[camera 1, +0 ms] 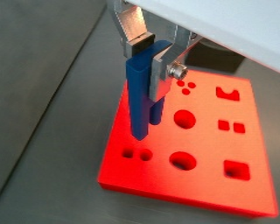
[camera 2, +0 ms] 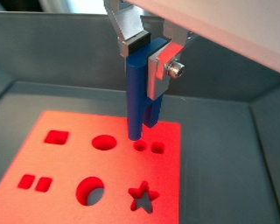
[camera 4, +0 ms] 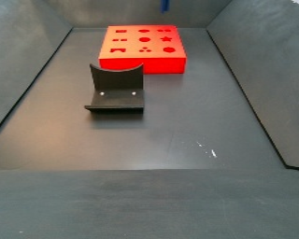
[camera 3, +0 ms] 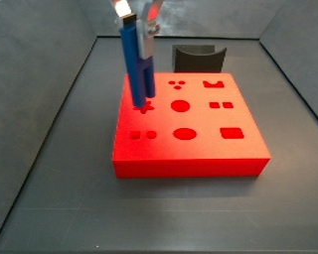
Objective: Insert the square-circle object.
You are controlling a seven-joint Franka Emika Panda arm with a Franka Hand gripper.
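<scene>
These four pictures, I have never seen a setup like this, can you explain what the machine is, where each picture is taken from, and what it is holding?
This is a robot arm working inside a grey walled bin. Two pictures come from cameras on its wrist, looking down past its pincer. Two come from cameras fixed beside the bin.

The pincer, two silver plates with dark pads, is shut on a slim blue bar, held upright. The bar's forked lower end hangs well above a red block full of shaped holes: circles, squares, a star. It has not entered a hole.

A dark curved piece lies on the floor apart from the block. That side view does not show the pincer.
</scene>
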